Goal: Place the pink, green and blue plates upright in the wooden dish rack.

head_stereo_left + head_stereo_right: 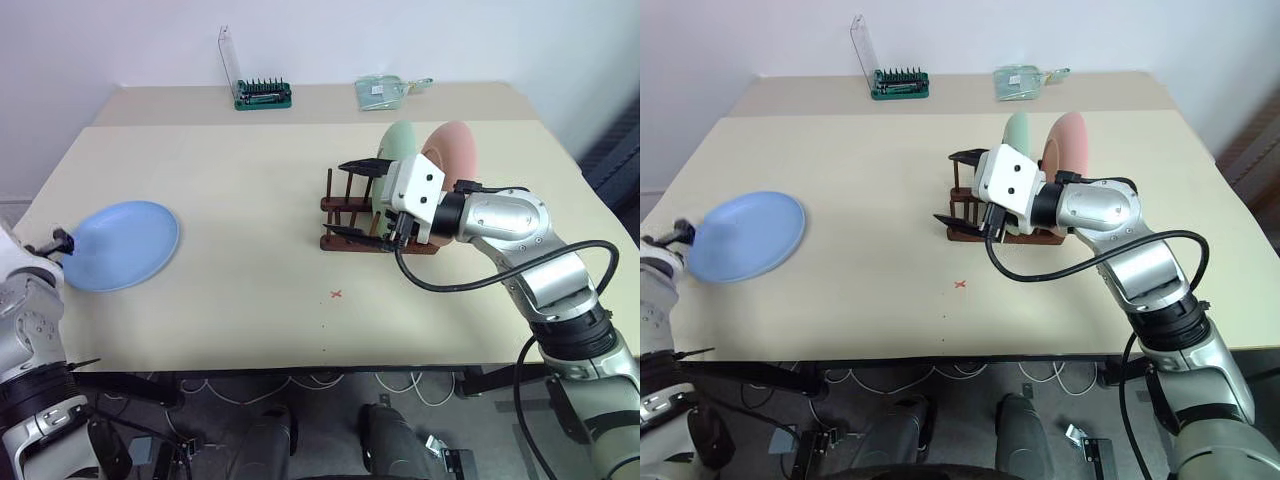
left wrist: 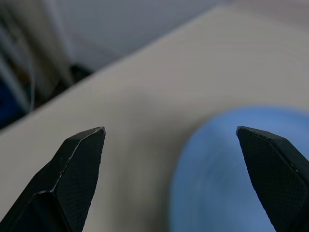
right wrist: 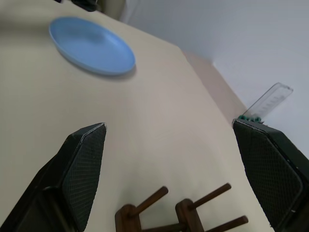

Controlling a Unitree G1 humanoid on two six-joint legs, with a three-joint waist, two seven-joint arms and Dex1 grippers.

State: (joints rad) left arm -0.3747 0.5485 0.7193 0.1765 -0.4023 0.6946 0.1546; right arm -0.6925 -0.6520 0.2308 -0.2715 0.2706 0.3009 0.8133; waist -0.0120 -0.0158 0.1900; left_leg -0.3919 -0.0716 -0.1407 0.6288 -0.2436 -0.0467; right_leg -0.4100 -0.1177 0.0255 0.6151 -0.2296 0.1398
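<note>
The blue plate [image 1: 122, 245] lies flat on the table at the left. My left gripper [image 1: 57, 243] is at the plate's left rim, open, with the rim ahead of its fingertips [image 2: 82, 150] and nothing between them. The green plate [image 1: 400, 143] and the pink plate [image 1: 455, 150] stand upright in the wooden dish rack [image 1: 345, 212] at the middle right. My right gripper [image 1: 352, 200] hovers over the rack's left end, open and empty, one finger above and one below. The right wrist view looks over the rack's pegs [image 3: 193, 208] toward the blue plate [image 3: 91, 46].
A green-based tool holder with a clear lid [image 1: 255, 88] and a clear packet [image 1: 385, 92] sit on the far table strip. A small red cross [image 1: 336, 294] marks the table [image 1: 250, 180] in front of the rack.
</note>
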